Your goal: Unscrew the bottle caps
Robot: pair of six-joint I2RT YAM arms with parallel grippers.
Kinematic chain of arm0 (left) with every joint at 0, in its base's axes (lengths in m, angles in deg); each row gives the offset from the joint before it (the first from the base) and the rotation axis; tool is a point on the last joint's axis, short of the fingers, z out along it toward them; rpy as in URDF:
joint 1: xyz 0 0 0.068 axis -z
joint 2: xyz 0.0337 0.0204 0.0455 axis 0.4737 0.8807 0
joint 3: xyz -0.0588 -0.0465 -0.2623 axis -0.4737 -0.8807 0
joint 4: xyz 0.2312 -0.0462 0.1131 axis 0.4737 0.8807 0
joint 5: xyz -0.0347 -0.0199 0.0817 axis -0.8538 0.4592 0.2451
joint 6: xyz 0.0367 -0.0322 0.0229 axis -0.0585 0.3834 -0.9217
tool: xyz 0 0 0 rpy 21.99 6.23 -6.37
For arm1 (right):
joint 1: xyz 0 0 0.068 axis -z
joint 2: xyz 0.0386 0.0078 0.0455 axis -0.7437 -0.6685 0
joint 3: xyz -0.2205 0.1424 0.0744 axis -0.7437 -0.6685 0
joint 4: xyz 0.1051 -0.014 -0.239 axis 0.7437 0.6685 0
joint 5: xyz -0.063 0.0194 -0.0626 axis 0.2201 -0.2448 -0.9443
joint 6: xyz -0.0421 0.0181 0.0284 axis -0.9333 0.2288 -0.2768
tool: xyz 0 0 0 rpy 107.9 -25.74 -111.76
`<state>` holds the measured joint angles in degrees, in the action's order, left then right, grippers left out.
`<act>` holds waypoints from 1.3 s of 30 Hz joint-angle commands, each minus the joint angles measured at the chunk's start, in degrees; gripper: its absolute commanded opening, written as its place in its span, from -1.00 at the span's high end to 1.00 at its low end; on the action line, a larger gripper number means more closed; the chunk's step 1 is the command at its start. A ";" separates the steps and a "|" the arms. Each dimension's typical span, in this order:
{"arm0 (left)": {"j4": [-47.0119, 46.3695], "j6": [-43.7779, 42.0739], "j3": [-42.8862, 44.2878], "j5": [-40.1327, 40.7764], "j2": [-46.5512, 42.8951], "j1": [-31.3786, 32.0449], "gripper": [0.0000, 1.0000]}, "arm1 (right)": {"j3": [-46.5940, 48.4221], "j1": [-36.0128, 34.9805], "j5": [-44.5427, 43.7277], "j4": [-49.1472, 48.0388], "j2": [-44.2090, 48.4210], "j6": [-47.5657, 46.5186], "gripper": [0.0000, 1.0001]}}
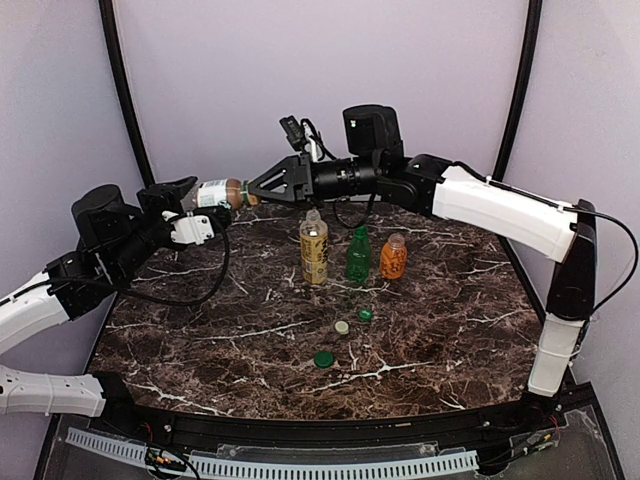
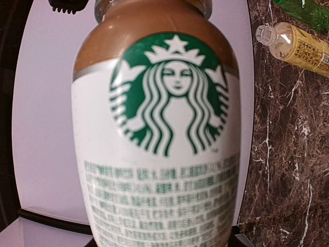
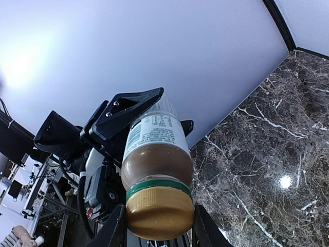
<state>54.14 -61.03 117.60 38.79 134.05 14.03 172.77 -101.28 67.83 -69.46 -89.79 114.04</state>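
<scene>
A bottle (image 1: 218,192) of brown drink with a white label (image 2: 159,128) is held level in the air above the table's back left. My left gripper (image 1: 192,200) is shut on its body, with one black finger (image 3: 133,105) lying along the label. My right gripper (image 1: 256,189) is shut on the bottle's gold cap (image 3: 159,213), one finger pressing each side. Three more bottles stand mid-table: a yellow one (image 1: 314,252) with its neck bare, a green one (image 1: 358,256) and a squat orange one (image 1: 393,258).
Three loose caps lie on the dark marble table (image 1: 450,330) in front of the standing bottles: a green one (image 1: 324,359), a pale one (image 1: 342,327) and a small green one (image 1: 365,314). A flat pale backdrop closes the back.
</scene>
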 commanded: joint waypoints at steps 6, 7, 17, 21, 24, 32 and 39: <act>39.29 25.85 12.46 -19.23 2.33 1.13 0.55 | 2.16 -6.32 -2.89 10.73 1.58 -34.35 1.00; 41.10 27.23 13.07 -22.47 2.55 1.17 0.55 | 2.21 -7.14 -3.92 12.04 1.47 -37.32 1.00; 48.32 38.78 17.28 -37.94 3.87 1.18 0.58 | -2.60 -12.75 -10.35 14.65 5.21 -62.89 1.00; 49.65 42.63 17.58 -43.65 3.89 1.15 0.59 | -5.47 -16.10 -12.67 13.71 6.91 -74.38 1.00; 49.83 44.95 17.50 -46.64 3.56 1.20 0.58 | -7.57 -18.18 -14.91 12.84 7.82 -80.88 1.00; 49.71 45.93 17.58 -47.89 3.38 1.13 0.60 | -9.66 -18.86 -19.36 10.84 9.01 -83.00 1.00; 49.32 45.52 16.83 -45.81 2.60 1.05 0.61 | -11.40 -19.14 -22.46 7.29 10.96 -79.93 -0.89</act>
<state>109.16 -16.64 133.18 -2.87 136.96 14.21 163.50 -118.35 46.48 -53.88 -79.08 33.56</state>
